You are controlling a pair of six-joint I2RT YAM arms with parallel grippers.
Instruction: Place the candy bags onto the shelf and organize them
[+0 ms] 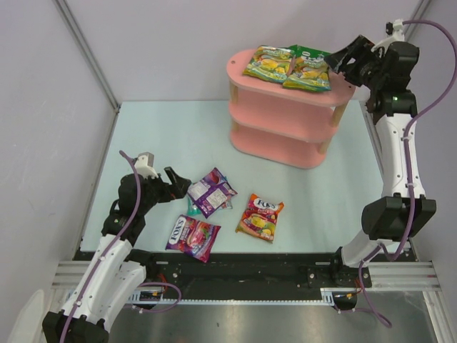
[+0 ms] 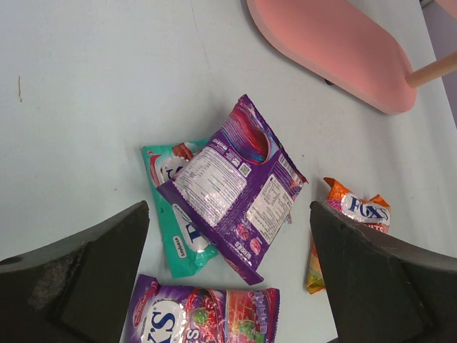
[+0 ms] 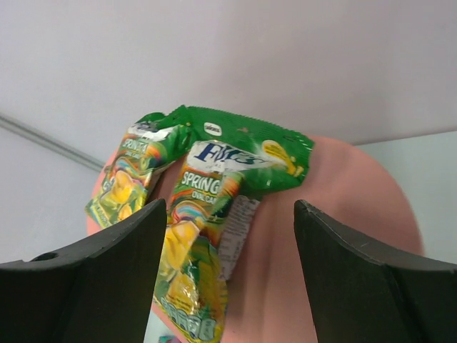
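Observation:
The pink three-tier shelf point(image 1: 285, 125) stands at the back right. Two green-yellow candy bags point(image 1: 269, 63) point(image 1: 308, 69) lie side by side on its top board. My right gripper point(image 1: 341, 60) is open and empty, just right of them; in the right wrist view point(image 3: 230, 211) the nearer bag point(image 3: 193, 243) lies between the fingers. My left gripper point(image 1: 178, 183) is open and empty over the table bags point(image 2: 228, 214). A purple bag point(image 2: 235, 187) lies back-up on a teal bag point(image 2: 177, 232). A purple-magenta FOX'S bag point(image 2: 203, 321) and an orange-red bag point(image 1: 260, 216) lie nearby.
The pale table point(image 1: 171, 136) is walled by grey panels at the left and back. The shelf's lower tiers point(image 1: 275, 146) show no bags. A metal rail point(image 1: 235, 275) runs along the near edge by the arm bases.

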